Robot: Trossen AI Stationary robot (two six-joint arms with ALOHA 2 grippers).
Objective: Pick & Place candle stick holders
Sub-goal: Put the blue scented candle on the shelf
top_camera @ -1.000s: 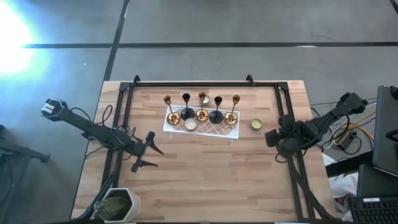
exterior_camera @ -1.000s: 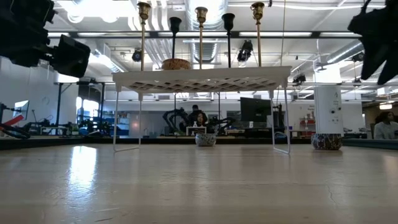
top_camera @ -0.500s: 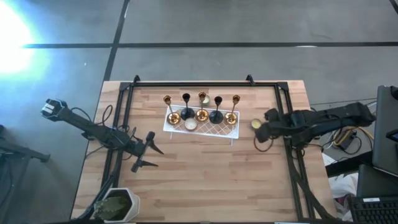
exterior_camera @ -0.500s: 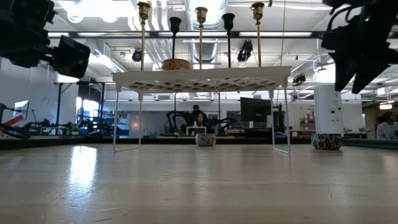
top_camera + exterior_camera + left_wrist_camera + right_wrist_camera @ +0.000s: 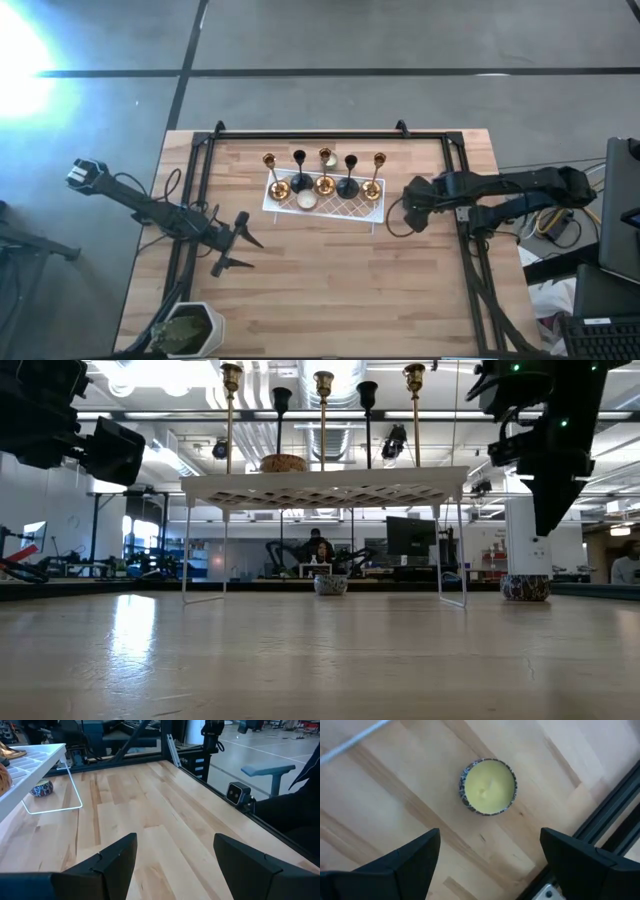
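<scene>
Five candle stick holders stand upright by their round bases in a row on the white lattice tray: gold, black, gold, black, gold. Their cups show above the tray in the low view. My right gripper is open and points down, just right of the tray and above a pale-yellow tealight; it touches nothing. My left gripper is open and empty over the table's left part.
A tealight lies on the tray, and another sits behind it. A potted plant stands at the near left corner. A black frame rail runs along the table's edges. Bare wood lies in front of the tray.
My right gripper has swung from the table's right edge toward the left, out over the table, and has tipped to point down above the tealight beside the tray. The holders and the tray have not moved.
</scene>
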